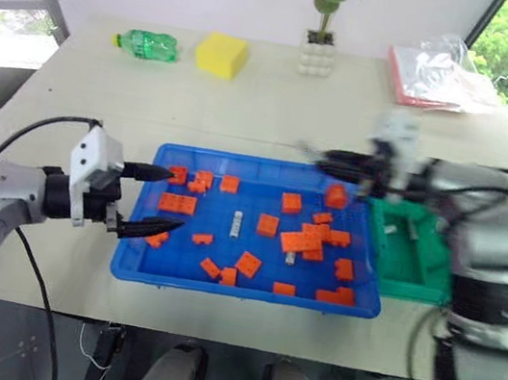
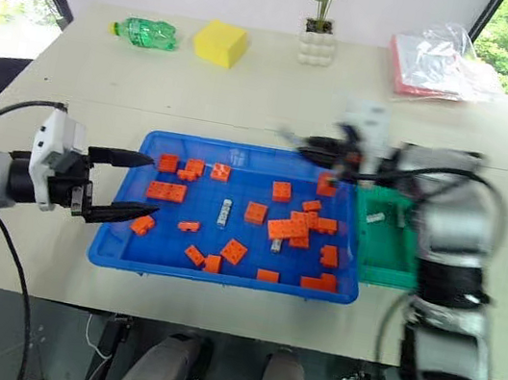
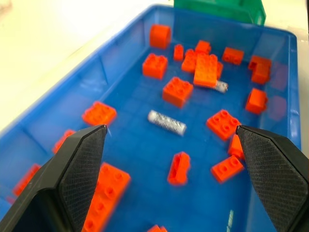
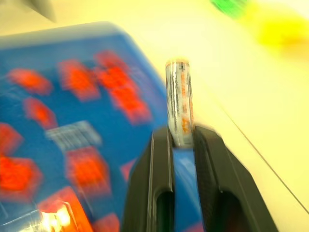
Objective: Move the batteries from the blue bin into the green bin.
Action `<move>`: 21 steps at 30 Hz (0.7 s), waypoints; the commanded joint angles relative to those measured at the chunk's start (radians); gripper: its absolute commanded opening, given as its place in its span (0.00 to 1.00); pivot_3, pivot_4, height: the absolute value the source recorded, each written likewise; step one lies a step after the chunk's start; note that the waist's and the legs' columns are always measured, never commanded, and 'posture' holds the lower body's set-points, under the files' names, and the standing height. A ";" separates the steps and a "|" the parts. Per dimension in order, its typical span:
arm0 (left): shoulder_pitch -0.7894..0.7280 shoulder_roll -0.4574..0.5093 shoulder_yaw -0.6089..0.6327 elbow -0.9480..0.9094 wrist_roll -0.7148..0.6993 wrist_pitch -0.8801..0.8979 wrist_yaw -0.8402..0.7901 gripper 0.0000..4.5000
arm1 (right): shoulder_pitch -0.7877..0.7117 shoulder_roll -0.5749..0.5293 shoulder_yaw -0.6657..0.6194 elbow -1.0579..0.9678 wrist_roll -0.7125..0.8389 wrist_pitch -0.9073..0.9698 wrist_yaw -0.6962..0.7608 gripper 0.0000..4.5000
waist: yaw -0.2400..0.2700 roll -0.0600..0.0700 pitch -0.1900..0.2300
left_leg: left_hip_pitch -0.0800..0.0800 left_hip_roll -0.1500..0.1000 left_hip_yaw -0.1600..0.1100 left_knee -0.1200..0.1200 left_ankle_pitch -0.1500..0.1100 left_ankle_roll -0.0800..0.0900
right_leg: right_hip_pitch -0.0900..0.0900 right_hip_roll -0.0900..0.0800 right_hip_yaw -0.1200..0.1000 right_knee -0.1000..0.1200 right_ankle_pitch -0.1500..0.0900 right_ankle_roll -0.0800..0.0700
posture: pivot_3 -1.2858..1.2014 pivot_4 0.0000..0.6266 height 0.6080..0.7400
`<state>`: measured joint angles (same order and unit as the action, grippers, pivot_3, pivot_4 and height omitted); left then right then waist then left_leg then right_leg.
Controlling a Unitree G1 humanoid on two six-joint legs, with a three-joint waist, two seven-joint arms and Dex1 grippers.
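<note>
From the head views, the blue bin [image 1: 130, 262] sits mid-table with orange bricks [image 1: 301, 242] scattered in it and two loose batteries [image 1: 237, 223] among them. The green bin [image 1: 414, 280] stands touching its right end, with what looks like a battery or two already inside, though blur makes that uncertain. The right gripper [image 1: 323, 158] hangs over the blue bin's far right corner.

In the left wrist view, the left gripper [image 3: 171, 164] has its fingers wide apart over the bin, a free battery lying on the floor ahead.

In the right wrist view, the right gripper [image 4: 182, 140] is clamped on a battery's lower end. Batteries are stiff, smooth, dense and roll easily; pinching mid-barrel seems safest.
</note>
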<state>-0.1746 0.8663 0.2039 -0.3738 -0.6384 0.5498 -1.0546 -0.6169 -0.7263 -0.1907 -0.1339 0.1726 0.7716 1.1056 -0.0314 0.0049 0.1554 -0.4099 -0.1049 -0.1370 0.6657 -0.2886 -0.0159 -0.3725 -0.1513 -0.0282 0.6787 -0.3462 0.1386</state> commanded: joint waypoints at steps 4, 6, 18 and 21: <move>-0.071 -0.023 -0.040 0.021 0.018 -0.034 0.005 1.00 | 0.187 -0.148 -0.218 -0.143 0.093 0.142 -0.055 0.04 | 0.004 0.000 0.000 | 0.000 0.004 0.007 0.000 0.000 0.000 | 0.002 0.001 0.000 -0.010 0.000 0.000 | 0.52 0.24 0.90; -0.101 -0.028 -0.054 0.048 0.028 -0.043 -0.004 1.00 | 0.247 -0.169 -0.234 -0.166 0.110 0.153 -0.063 0.04 | 0.004 0.000 0.000 | 0.000 0.005 0.008 0.000 0.000 0.000 | 0.002 0.002 0.000 -0.010 0.000 0.000 | 0.52 0.24 0.90; -0.146 -0.037 -0.062 0.082 0.045 -0.060 -0.015 1.00 | 0.081 -0.147 -0.090 -0.155 0.226 0.119 -0.137 0.84 | 0.003 0.000 0.000 | 0.001 0.006 0.010 0.000 0.000 0.001 | 0.003 0.002 0.000 -0.012 0.000 0.000 | 0.52 0.24 0.90; -0.131 -0.034 -0.059 0.075 0.050 -0.064 -0.013 1.00 | -0.045 -0.029 0.047 -0.171 0.280 0.153 -0.156 0.84 | -0.013 0.000 0.000 | 0.001 0.008 0.010 0.000 0.000 0.000 | 0.003 0.003 -0.001 -0.012 0.000 0.000 | 0.52 0.24 0.90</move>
<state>-0.3083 0.8227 0.1294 -0.2788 -0.5964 0.5021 -1.0676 -0.6345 -0.7912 -0.2099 -0.2704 0.4103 0.9123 0.9578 -0.0440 0.0048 0.1553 -0.4092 -0.0970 -0.1275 0.6652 -0.2885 -0.0154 -0.3689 -0.1485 -0.0291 0.6666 -0.3463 0.1389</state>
